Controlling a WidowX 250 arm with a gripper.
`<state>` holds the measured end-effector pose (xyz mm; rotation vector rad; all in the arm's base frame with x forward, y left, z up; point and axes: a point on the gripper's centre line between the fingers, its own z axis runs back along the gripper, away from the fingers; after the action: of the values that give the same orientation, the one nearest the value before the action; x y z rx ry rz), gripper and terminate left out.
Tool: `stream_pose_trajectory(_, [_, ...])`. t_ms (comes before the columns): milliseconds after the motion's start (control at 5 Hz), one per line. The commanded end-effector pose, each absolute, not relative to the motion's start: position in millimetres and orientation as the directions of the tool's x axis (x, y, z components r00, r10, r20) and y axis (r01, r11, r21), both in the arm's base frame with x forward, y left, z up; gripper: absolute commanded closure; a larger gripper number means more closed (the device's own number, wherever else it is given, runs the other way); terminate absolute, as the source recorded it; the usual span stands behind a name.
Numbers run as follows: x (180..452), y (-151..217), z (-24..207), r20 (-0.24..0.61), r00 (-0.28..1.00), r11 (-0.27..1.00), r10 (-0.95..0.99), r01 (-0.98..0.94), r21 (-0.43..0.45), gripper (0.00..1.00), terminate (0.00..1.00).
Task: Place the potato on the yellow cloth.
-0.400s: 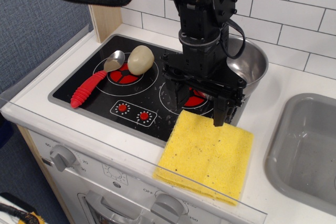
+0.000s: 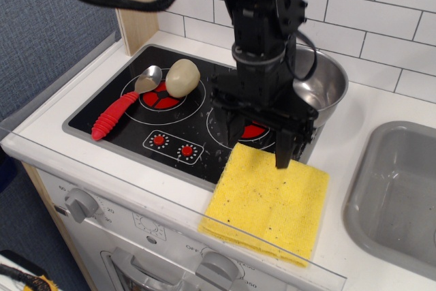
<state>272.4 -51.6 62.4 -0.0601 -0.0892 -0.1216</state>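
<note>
The pale beige potato (image 2: 182,77) lies on the left burner of the black toy stove (image 2: 129,124), next to the bowl of the spoon. The yellow cloth (image 2: 269,201) lies flat at the counter's front, right of the stove. My gripper (image 2: 256,140) hangs open and empty over the right burner, its fingertips just above the cloth's far edge. It is well to the right of the potato and apart from it.
A silver spoon with a red ribbed handle (image 2: 117,114) lies on the left burner beside the potato. A steel pot (image 2: 320,85) stands behind the gripper. A grey sink (image 2: 398,189) is at the right. A wooden post (image 2: 131,5) stands at the back left.
The gripper has shifted very slightly to the left and stays open. The potato, the spoon and the cloth have not moved.
</note>
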Motion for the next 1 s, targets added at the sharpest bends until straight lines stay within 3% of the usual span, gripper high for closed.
stream_pose_trajectory(0, [311.6,26.8,88.6,0.166,0.986,1.0,0.008,-0.01,0.007,0.0,0.0])
stream_pose_trajectory(200, [323.4,67.9,98.4,0.184,0.978,0.994,0.099,-0.107,0.033,0.0,0.0])
stream_pose_trajectory(400, [333.5,86.1,92.8,0.173,0.972,0.986,0.16,-0.167,0.025,0.0,0.0])
stream_pose_trajectory(800, [350.6,101.9,65.9,0.103,0.977,0.979,0.189,-0.195,0.058,0.0,0.0])
